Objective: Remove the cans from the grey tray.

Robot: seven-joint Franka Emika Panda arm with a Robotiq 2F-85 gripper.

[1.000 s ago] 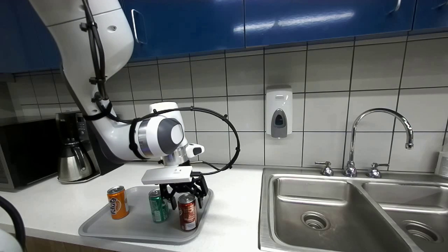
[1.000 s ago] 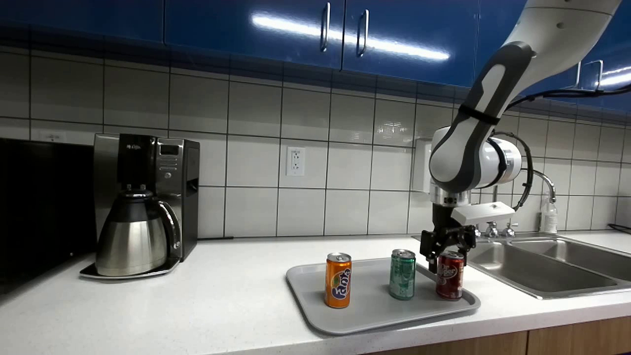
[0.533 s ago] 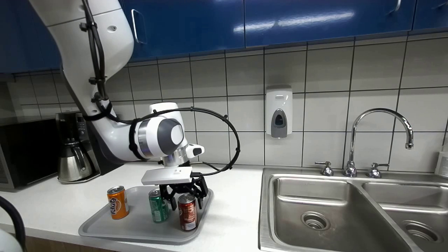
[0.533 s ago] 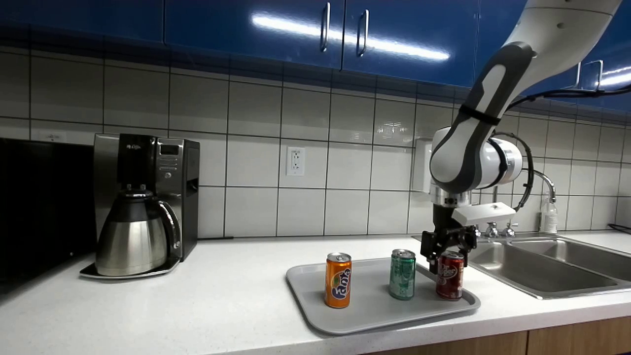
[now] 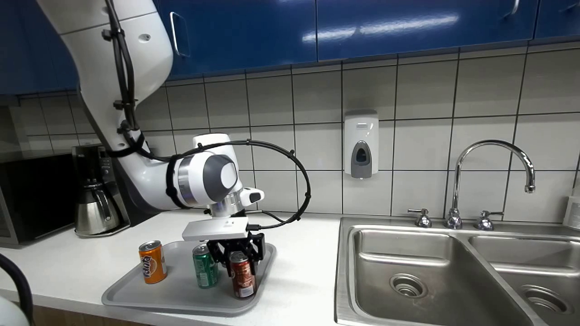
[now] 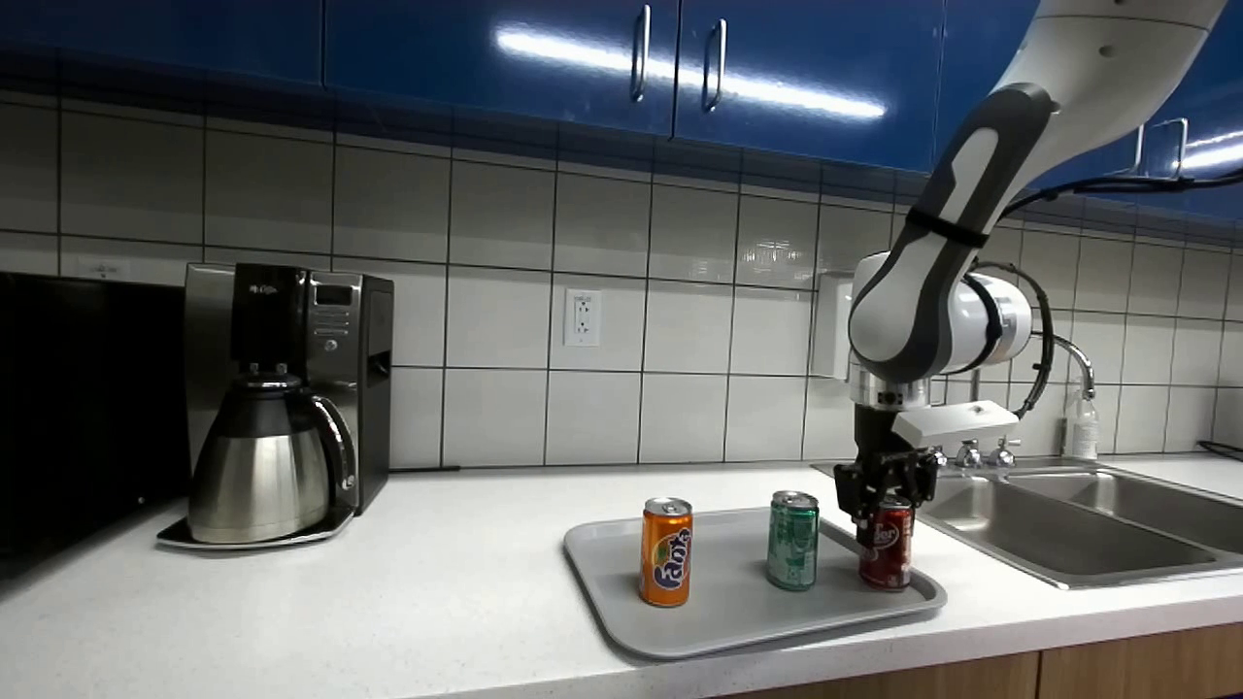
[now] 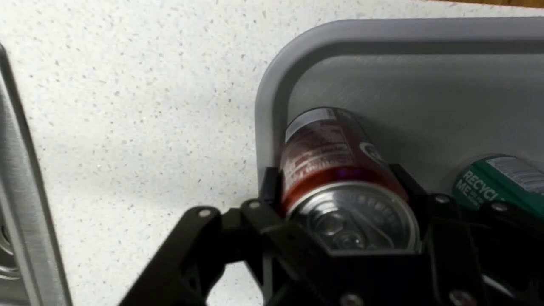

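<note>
My gripper (image 5: 240,268) is lowered over the red can (image 5: 245,283) and shut on it. In the wrist view the black fingers press against both sides of that can (image 7: 323,148), just below its silver top. Its base is still on the grey tray (image 5: 176,299), near the rim on the sink side, and it leans slightly in an exterior view. Beside it stands the green can (image 6: 793,553), upright on the tray and partly covered by the gripper in the wrist view. Farther along is the orange can (image 6: 666,563), also upright on the tray and outside the wrist view.
A steel double sink (image 5: 342,271) is set into the white counter (image 5: 299,271) beyond the tray's end. On the opposite side stands a coffee maker with a steel pot (image 6: 260,485). Blue cabinets (image 6: 505,68) hang above the arm.
The fingers have closed from wide apart onto the red can, whose top has tipped slightly. The arm has shifted only a little; the green and orange cans have stayed put.
</note>
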